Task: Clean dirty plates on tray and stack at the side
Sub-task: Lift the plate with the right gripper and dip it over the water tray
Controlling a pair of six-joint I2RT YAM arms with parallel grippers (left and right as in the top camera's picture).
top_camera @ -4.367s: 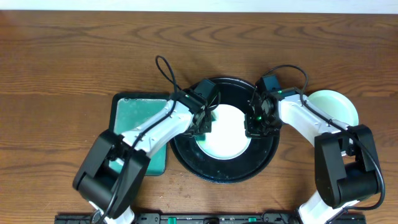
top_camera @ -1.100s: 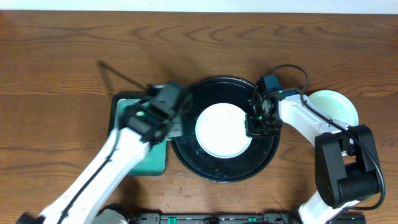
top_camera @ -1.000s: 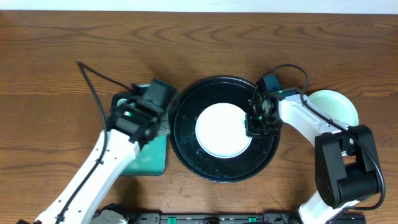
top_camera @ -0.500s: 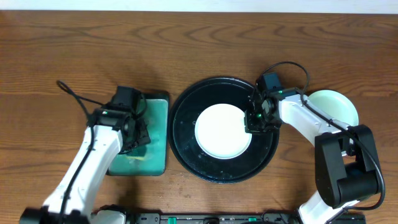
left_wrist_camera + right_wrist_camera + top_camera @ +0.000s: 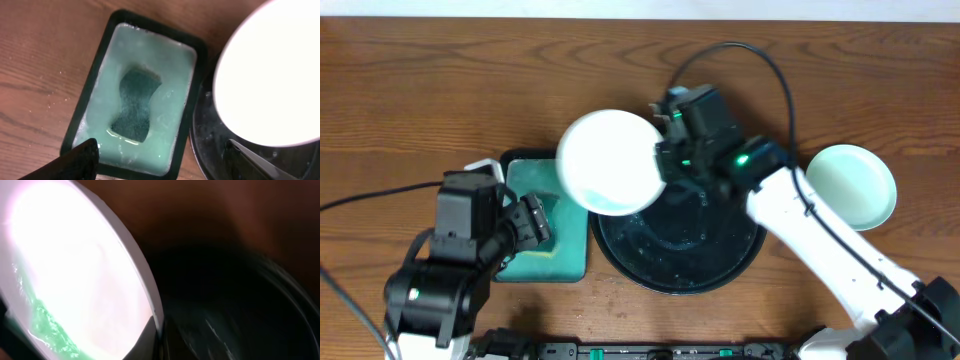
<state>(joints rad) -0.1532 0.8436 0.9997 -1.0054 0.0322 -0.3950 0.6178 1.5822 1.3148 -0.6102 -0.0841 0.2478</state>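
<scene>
My right gripper (image 5: 662, 166) is shut on the rim of a white plate (image 5: 608, 162) and holds it lifted above the left part of the black tray (image 5: 680, 262). In the right wrist view the plate (image 5: 75, 265) is tilted, with a teal-green smear near its lower edge, and the pinch (image 5: 159, 332) is on its rim. A second plate (image 5: 855, 185) lies on the table to the right of the tray. My left gripper (image 5: 527, 222) hangs open above the sponge tray, and nothing shows between its fingertips (image 5: 82, 157).
A rectangular dark-rimmed tray (image 5: 80, 117) of teal soapy liquid holds a dark teal sponge (image 5: 135, 105), left of the black tray (image 5: 210, 145). A cable loops over the table behind the right arm. Bare wooden table lies at the back and far left.
The right arm has lifted the plate off the tray and carried it leftward. The left gripper opened, left the sponge in the rectangular tray, and rose up to the left.
</scene>
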